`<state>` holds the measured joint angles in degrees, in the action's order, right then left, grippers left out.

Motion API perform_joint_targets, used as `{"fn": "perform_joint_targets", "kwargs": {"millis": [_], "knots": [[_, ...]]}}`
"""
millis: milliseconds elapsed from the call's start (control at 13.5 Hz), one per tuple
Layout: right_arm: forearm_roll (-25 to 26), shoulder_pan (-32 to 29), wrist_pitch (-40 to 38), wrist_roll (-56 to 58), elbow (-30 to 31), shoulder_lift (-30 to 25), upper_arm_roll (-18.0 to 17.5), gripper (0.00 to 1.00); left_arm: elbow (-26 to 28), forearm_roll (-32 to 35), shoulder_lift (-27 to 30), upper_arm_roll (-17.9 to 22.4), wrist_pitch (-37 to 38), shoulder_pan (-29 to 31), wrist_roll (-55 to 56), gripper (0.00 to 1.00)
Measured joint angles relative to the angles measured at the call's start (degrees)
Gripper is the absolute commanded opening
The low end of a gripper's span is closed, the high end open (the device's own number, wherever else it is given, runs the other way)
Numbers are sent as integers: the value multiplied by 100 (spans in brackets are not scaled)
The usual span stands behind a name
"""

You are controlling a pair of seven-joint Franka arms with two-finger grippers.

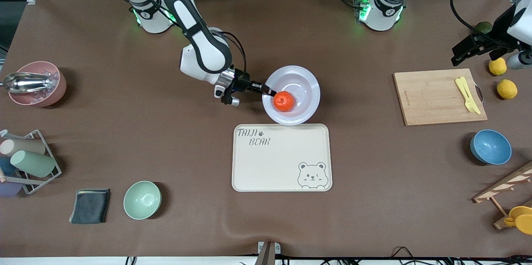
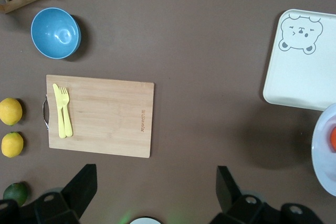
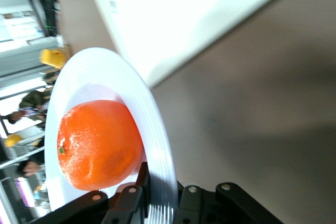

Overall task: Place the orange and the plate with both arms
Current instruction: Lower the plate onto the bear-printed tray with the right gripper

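Note:
The pale lavender-white plate (image 1: 300, 77) is just above the bear tray's edge that faces the robots' bases, its shadow on the table beside it. The reddish-orange orange (image 1: 284, 101) lies in its well, close to the gripped side. My right gripper (image 1: 268, 90) is shut on the plate's rim at the end toward the right arm. The right wrist view shows the rim (image 3: 157, 145) clamped in that gripper (image 3: 152, 184), with the orange (image 3: 97, 145) beside it. My left gripper (image 1: 478, 51) is open and empty, up over the table by the cutting board's corner; it waits. Its wrist view (image 2: 155, 174) shows the plate's edge (image 2: 323, 156).
The cream bear tray (image 1: 282, 157) lies nearer the front camera than the plate. A wooden cutting board (image 1: 436, 96) with yellow cutlery (image 1: 467, 94), two lemons (image 1: 507, 89), a green fruit (image 1: 483, 27) and a blue bowl (image 1: 490, 146) are toward the left arm's end. A mint bowl (image 1: 142, 199) and pink bowl (image 1: 35, 83) are toward the right arm's end.

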<state>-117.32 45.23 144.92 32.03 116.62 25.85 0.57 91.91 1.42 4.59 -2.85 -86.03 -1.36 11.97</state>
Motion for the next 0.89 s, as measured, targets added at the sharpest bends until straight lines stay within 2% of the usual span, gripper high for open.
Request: {"fn": "perform_joint_targets", "kwargs": {"millis": [222,518,665,887], "knots": [[-17,-183,116,-342,-371,-7,14,0,2,0,-1,-4,0,-1,0,100],[84,-804,119,-348,-678,150,34,0,4,0,-5,-24,0,-14,0,100],[505,-1107,112,-348,-1030,483,42,0,8,0,-15,-31,0,-15,0,100],[1532,-1496,79,-345,-1763,1158,49,0,13,0,-28,-32,0,-15,0,100]]}}
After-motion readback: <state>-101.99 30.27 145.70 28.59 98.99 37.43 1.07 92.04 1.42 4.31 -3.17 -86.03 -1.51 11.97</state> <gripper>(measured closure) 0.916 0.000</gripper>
